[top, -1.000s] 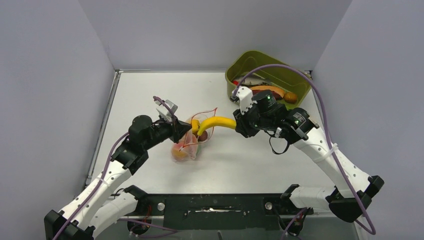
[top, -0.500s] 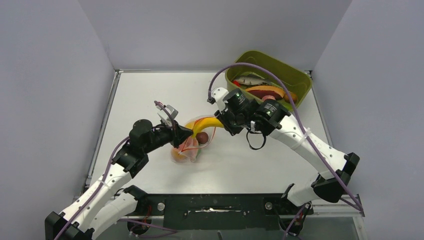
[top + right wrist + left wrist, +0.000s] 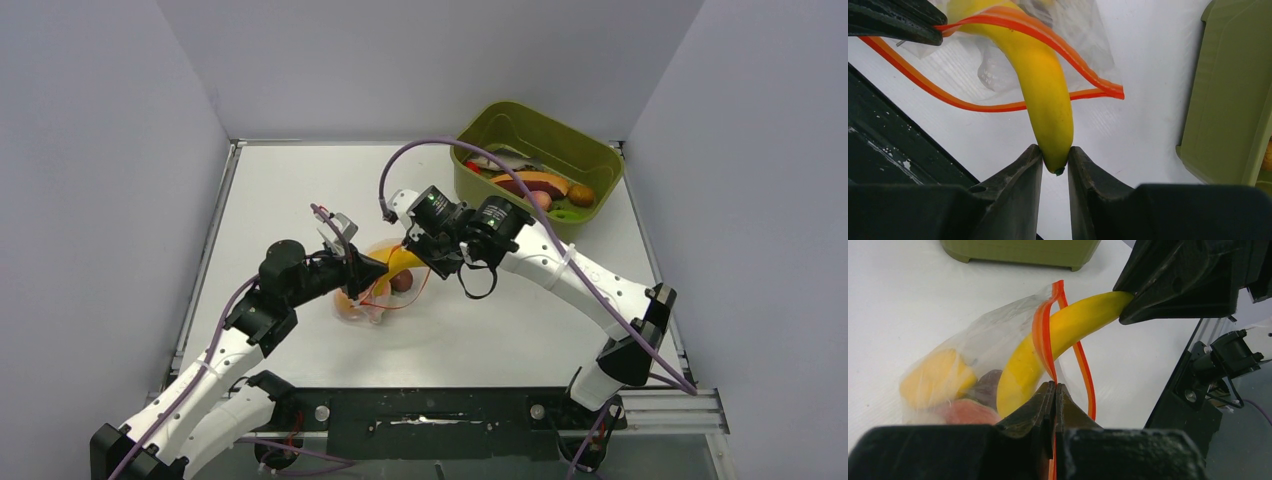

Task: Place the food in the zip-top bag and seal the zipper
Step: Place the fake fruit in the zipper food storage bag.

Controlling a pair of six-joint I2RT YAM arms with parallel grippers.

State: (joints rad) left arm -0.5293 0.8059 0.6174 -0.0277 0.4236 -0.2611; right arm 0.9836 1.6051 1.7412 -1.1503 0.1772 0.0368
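**BANANA PART WAY THROUGH THE MOUTH OF THE BAG**

Seen from above and from both wrists, left of centre on the white worktop. Grips the banana by its tip in the right gripper, one finger pressed to each side of the fruit. Reaches leftward from there, with the banana's other end already through the open mouth of the zip-top bag and lying among the pieces inside. Clamps the left gripper, jaws pressed together, on one strip of the red-orange zipper at the bag's lip. Leaves the zipper unsealed, with its two strips bowed apart in a loop around the banana. Shows, through the clear crinkled plastic, a yellow piece, a peach-coloured piece and a dark purple piece bunched together toward the bag's closed end. Places the bag between the two grippers, close in front of each. Sets an olive-green tub at the far right corner of the worktop, well apart from the bag, with more toy food lying in it.
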